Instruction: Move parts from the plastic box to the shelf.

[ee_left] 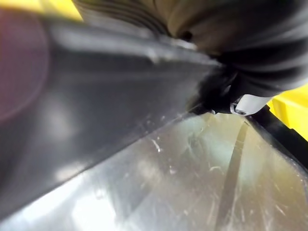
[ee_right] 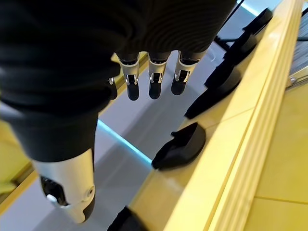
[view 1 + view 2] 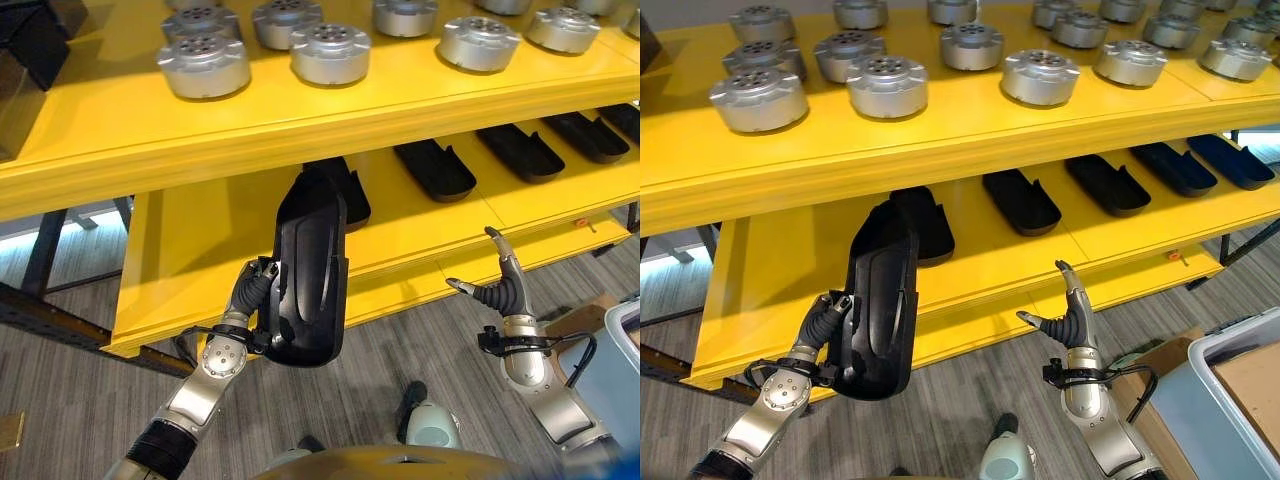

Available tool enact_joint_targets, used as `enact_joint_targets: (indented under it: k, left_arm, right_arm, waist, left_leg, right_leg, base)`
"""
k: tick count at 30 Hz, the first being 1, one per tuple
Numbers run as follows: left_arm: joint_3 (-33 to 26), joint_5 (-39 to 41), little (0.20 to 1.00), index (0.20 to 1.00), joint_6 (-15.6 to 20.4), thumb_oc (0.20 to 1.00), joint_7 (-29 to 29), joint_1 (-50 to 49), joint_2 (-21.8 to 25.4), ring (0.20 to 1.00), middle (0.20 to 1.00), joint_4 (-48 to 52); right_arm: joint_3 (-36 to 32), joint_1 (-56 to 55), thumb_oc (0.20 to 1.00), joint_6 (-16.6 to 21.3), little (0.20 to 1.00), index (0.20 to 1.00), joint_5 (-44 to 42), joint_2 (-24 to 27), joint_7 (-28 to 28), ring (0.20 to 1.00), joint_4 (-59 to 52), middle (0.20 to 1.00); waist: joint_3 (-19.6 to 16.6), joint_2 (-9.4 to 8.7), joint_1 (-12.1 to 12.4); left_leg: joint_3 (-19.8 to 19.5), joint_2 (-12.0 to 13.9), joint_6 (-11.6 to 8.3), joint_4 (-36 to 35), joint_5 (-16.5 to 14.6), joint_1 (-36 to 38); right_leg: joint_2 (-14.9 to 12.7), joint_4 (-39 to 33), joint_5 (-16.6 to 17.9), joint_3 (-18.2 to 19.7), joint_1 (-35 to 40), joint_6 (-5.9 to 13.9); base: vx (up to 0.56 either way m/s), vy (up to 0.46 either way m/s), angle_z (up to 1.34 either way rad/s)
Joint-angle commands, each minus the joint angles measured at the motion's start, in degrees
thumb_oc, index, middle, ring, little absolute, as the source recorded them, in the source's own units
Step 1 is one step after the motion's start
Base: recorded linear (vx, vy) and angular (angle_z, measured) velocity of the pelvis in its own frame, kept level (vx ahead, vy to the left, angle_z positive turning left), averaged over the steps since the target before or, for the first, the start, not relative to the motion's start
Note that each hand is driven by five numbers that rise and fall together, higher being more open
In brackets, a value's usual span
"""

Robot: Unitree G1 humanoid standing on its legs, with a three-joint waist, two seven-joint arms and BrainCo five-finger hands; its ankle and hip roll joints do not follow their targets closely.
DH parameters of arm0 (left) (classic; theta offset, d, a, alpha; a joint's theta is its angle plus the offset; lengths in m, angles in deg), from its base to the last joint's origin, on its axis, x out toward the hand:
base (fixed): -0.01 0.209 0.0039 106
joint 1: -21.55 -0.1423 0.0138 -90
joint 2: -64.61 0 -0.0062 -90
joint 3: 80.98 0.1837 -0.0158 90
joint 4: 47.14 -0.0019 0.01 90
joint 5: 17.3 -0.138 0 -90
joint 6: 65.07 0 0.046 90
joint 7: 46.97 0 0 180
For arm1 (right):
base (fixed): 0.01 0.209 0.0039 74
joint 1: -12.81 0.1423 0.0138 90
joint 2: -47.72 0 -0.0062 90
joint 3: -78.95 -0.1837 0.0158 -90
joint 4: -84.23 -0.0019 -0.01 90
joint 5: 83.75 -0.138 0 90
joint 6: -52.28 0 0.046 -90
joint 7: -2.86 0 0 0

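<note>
The left hand [image 3: 252,300] is closed around the side of a long black part [image 3: 308,275]. The fingers wrap its left edge near the middle. The part stands almost straight up, with its long side going up and down. Its rounded top end points toward the lower yellow shelf [image 3: 200,250] and sits past that shelf's front edge. Its hollow side faces the camera.

The right hand [image 3: 1065,318] hangs in the air with straight, spread fingers and holds nothing. It is near the front of the lower shelf.

More black parts [image 3: 1020,200] lie in a row on the lower shelf. Round silver parts [image 3: 887,85] sit on the top shelf [image 3: 940,140]. A grey plastic box [image 3: 1230,385] stands on the floor at the right.
</note>
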Motion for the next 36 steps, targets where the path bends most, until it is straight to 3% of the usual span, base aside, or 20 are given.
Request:
enact_joint_targets:
  k: [1, 3, 5, 11, 12, 13, 14, 18, 19, 22, 23, 24, 26, 28, 29, 32, 36]
  left_arm:
    - [-2.15, -0.1, 0.2, 0.2, 3.19, 0.2, 0.29, 3.1, -0.01, 0.2, 0.2, 4.03]
    - [-1.06, -0.06, 0.2, 0.2, 2.3, 0.2, 1.5, 4.01, -0.49, 0.2, 0.2, 3.74]
    - [-0.75, 0.35, 0.2, 0.2, 2.34, 0.2, 1.39, 3.96, -0.89, 0.2, 0.2, 3.54]
    - [-0.64, 2.08, 0.2, 0.2, 0.68, 0.2, -0.46, 4.13, -0.87, 0.2, 0.2, 3.84]
    - [-0.5, 2.27, 0.2, 0.2, 0.61, 0.2, -0.96, 4.41, -0.74, 0.2, 0.2, 3.6]
    - [-0.49, 2.85, 0.2, 0.2, 1.05, 0.2, -2.61, 4.87, -0.1, 0.2, 0.2, 3.32]
    - [-0.43, 3.43, 0.2, 0.2, 1.79, 0.2, -4.04, 5.69, 0.11, 0.2, 0.2, 2.95]
    - [-0.27, 4.35, 0.2, 0.2, 0.97, 0.2, -5.89, 7.7, -0.58, 0.2, 0.2, 2.87]
    - [-0.41, 4.63, 0.2, 0.2, 0.51, 0.2, -6.15, 8.4, -1.04, 0.2, 0.2, 2.71]
    - [-0.25, 4.92, 0.2, 0.2, 0.14, 0.2, -5.16, 8.57, -1.26, 0.2, 0.2, 2.39]
    - [0.0, 5.2, 0.2, 0.2, 0.27, 0.2, -4.73, 8.3, -1.08, 0.2, 0.2, 2.24]
    - [0.17, 5.37, 0.2, 0.2, 0.92, 0.2, -3.99, 7.61, -1.05, 0.2, 0.2, 2.01]
    - [0.43, 5.62, 0.2, 0.2, 2.01, 0.2, -3.55, 6.7, -1.08, 0.2, 0.2, 1.59]
    - [0.59, 6.24, 0.2, 0.2, 1.83, 0.2, -2.37, 6.61, -1.26, 0.2, 0.2, 1.31]
    - [0.87, 6.38, 0.2, 0.2, 1.04, 0.2, -1.63, 6.98, -1.66, 0.2, 0.2, 1.06]
    - [1.86, 5.59, 0.2, 0.2, -0.17, 0.2, -1.29, 8.38, -2.2, 0.2, 0.2, 0.47]
    - [1.76, 4.8, 0.2, 0.2, -0.63, 0.2, -2.97, 8.72, -2.04, 0.2, 0.2, 0.11]
  right_arm:
    - [-3.26, 0.84, 1.0, 3.34, 1.0, 1.0, -1.3, 1.81, -2.95, 1.0, 0.09, 1.0]
    - [-5.26, -1.25, 1.0, 3.14, 1.0, 1.0, -1.27, 2.03, -4.35, 1.0, -0.48, 1.0]
    - [-7.52, -2.71, 1.0, 4.07, 1.0, 1.0, -1.32, 2.41, -3.39, 1.0, -1.02, 1.0]
    - [-7.89, -3.13, 1.0, 5.69, 1.0, 1.0, 1.27, 3.19, -3.65, 1.0, -0.92, 1.0]
    - [-7.59, -2.94, 1.0, 5.76, 1.0, 1.0, 1.66, 3.36, -4.03, 1.0, -0.9, 1.0]
    - [-7.24, -1.99, 1.0, 6.15, 1.0, 1.0, 1.41, 4.05, -4.39, 1.0, -0.74, 1.0]
    - [-7.05, -0.92, 1.0, 6.75, 1.0, 1.0, 1.63, 5.08, -4.78, 1.0, -0.31, 1.0]
    - [-5.95, 1.04, 1.0, 6.94, 1.0, 1.0, 2.2, 6.41, -6.58, 1.0, 1.25, 1.0]
    - [-5.76, 1.53, 1.0, 6.74, 1.0, 1.0, 2.21, 6.75, -7.26, 1.0, 1.25, 1.0]
    - [-6.32, 1.17, 1.0, 6.67, 1.0, 1.0, 2.23, 7.13, -8.77, 1.0, 0.63, 1.0]
    - [-6.88, 0.57, 1.0, 6.04, 1.0, 1.0, 1.89, 7.29, -9.3, 1.0, 0.34, 1.0]
    - [-7.78, -0.7, 1.0, 6.29, 1.0, 1.0, 0.66, 7.68, -9.98, 1.0, 0.48, 1.0]
    - [-8.32, -1.66, 1.0, 7.7, 1.0, 1.0, -0.1, 7.9, -11.03, 1.0, 1.54, 1.0]
    - [-9.52, -2.64, 1.0, 9.34, 1.0, 1.0, -0.23, 7.76, -10.94, 1.0, 2.43, 1.0]
    - [-10.59, -3.1, 1.0, 9.38, 1.0, 1.0, -0.2, 7.3, -10.66, 1.0, 2.96, 1.0]
    - [-11.73, -3.38, 1.0, 9.4, 1.0, 1.0, -1.14, 6.03, -10.45, 1.0, 3.51, 1.0]
    - [-12.24, -2.95, 1.0, 9.87, 1.0, 1.0, -5.62, 3.52, -6.77, 1.0, 3.19, 1.0]
  waist:
    - [-0.32, -0.01, -1.12]
    - [-0.51, -0.09, -3.53]
    - [-1.04, 0.01, -4.2]
    - [-1.76, 0.35, -4.94]
    - [-1.8, 0.28, -5.09]
    - [-1.36, 0.08, -5.46]
    - [-0.35, -0.77, -5.33]
    - [1.55, -0.92, -5.09]
    - [1.6, -0.67, -5.69]
    - [1.04, -0.24, -6.24]
    - [0.62, -0.19, -6.24]
    - [0.3, -0.25, -5.71]
    - [0.1, -0.19, -5.44]
    - [-0.3, 0.28, -5.8]
    - [-0.74, 0.7, -6.46]
    - [-1.16, 1.27, -7.02]
    - [-1.28, 1.33, -6.57]
  left_leg:
    - [-9.78, -1.97, 0.6, 0.05, -0.68, 0.57]
    - [-13.01, -2.96, 1.16, 0.23, -1.18, 0.43]
    - [-12.54, -2.57, 0.61, 0.14, -0.8, 0.38]
    - [-10.03, -1.79, 0.34, 2.14, -1.9, 0.18]
    - [-9.45, -1.55, 0.5, 3.45, -2.62, -0.26]
    - [-7.64, -1.02, 1.22, 8.72, -5.47, -1.65]
    - [-5.67, 1.81, -0.93, 20.54, -4.71, -5.84]
    - [-4.78, 10.09, -6.26, 33.42, 1.91, -11.97]
    - [-3.96, 12.41, -5.64, 30.68, 2.1, -10.91]
    - [-5.5, 13.05, -4.22, 21.86, 2.66, -8.17]
    - [-7.31, 13.39, -4.52, 19.08, 3.82, -7.4]
    - [-12.79, 15.39, -6.54, 17.54, 8.6, -7.49]
    - [-16.67, 16.74, -6.35, 17.08, 10.6, -7.64]
    - [-15.97, 16.06, -5.9, 15.5, 8.12, -5.89]
    - [-15.15, 14.51, -5.94, 13.99, 4.99, -4.29]
    - [-13.56, 11.75, -4.5, 11.07, 0.46, -2.3]
    - [-12.93, 9.68, -3.63, 8.95, 0.73, -1.89]
  right_leg:
    - [5.99, -2.01, -6.03, 6.73, 5.15, 0.33]
    - [8.62, -4.37, -6.65, 14.14, 5.72, -0.56]
    - [9.39, -6.98, -6.25, 15.74, 7.41, -0.71]
    - [9.35, -8.99, -6.53, 15.87, 9.3, -1.34]
    - [9.25, -8.71, -6.87, 15.77, 9.29, -1.58]
    - [9.1, -7.3, -8.0, 15.15, 8.85, -2.55]
    - [8.63, -6.29, -9.14, 14.22, 9.0, -4.18]
    - [9.37, -4.42, -11.88, 13.0, 9.69, -7.4]
    - [9.21, -3.12, -12.92, 12.67, 9.49, -7.97]
    - [8.35, -0.9, -13.78, 13.35, 8.88, -7.77]
    - [8.08, -0.04, -14.1, 13.95, 8.58, -7.67]
    - [7.79, 1.0, -14.43, 16.01, 8.28, -7.69]
    - [7.02, 2.18, -13.92, 17.58, 7.35, -7.73]
    - [5.67, 3.3, -14.37, 18.44, 7.14, -6.77]
    - [4.61, 4.1, -15.45, 18.57, 7.67, -5.59]
    - [3.03, 4.91, -14.95, 18.3, 7.85, -4.13]
    - [2.46, 1.42, -11.09, 18.26, 8.16, -2.69]
  base:
    - [0.17, -0.099, 0.21]
    - [0.19, -0.123, 0.48]
    - [0.13, -0.155, 1.28]
    - [0.09, -0.13, 0.06]
    - [0.05, -0.175, -0.1]
    - [0.03, -0.28, -0.04]
    - [0.02, -0.274, -0.05]
    - [0.02, -0.1, -0.04]
    - [0.08, 0.169, -0.13]
    - [0.1, 0.284, -0.12]
    - [0.17, 0.421, -0.04]
    - [0.15, 0.38, -0.11]
    - [0.09, 0.355, -0.27]
    - [0.14, 0.382, -0.39]
    - [0.18, 0.379, -0.35]
    - [0.12, 0.299, 0.0]
    - [0.03, 0.228, 0.19]
